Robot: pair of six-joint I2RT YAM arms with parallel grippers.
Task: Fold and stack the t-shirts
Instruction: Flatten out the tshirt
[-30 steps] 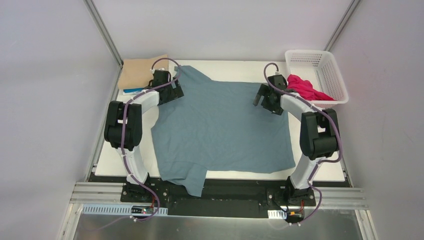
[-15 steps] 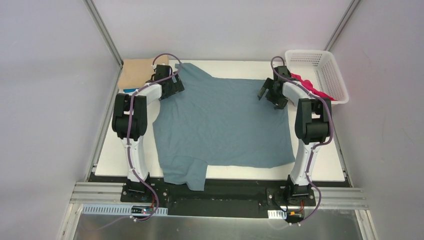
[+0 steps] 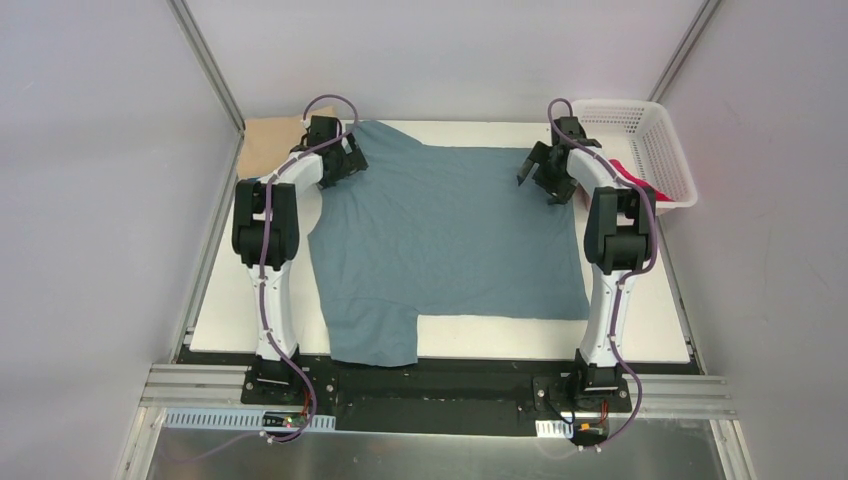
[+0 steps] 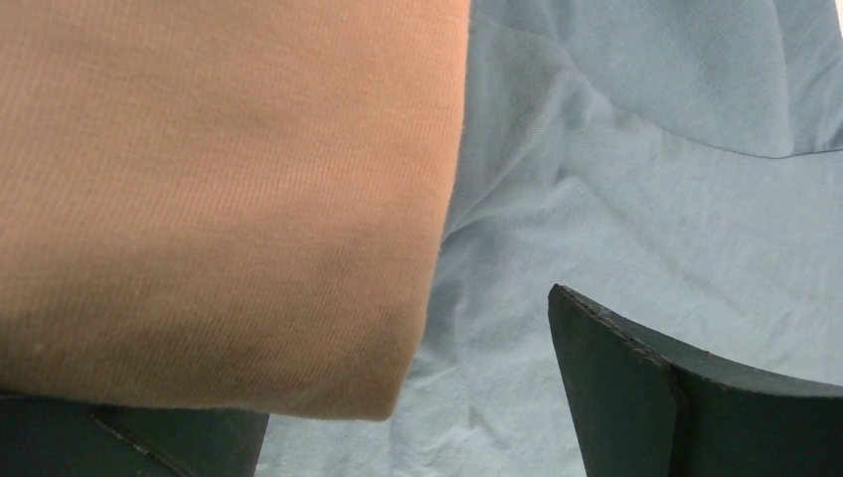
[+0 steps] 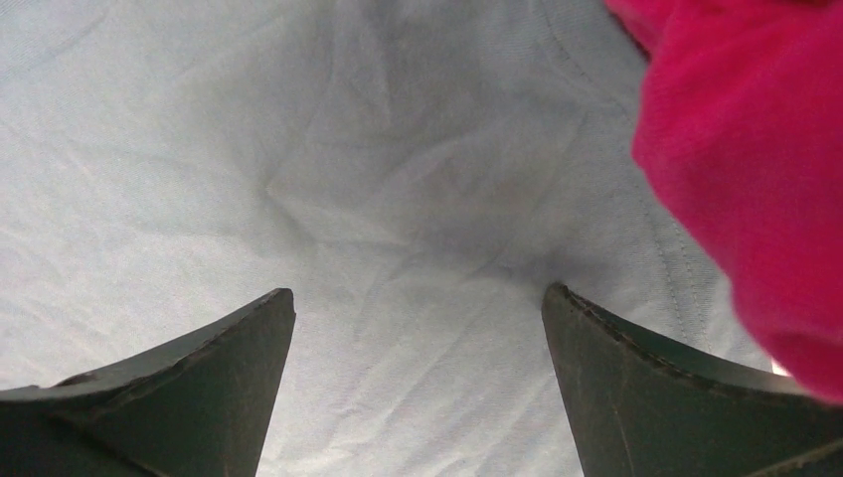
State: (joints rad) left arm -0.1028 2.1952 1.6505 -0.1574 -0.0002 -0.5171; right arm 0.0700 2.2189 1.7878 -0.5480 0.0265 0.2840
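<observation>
Hovering wide-jawed and empty, our left gripper and right gripper sit at eleven and one o'clock over the teal shirt, which lies spread flat. It looks soft, light and limp, so we would pinch its far corners.

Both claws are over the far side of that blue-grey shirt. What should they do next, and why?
Probably lower both and close on the shirt's far edge. The left gripper and right gripper stand open near its far corners, holding nothing, and the shirt lies spread flat, not yet folded.
</observation>
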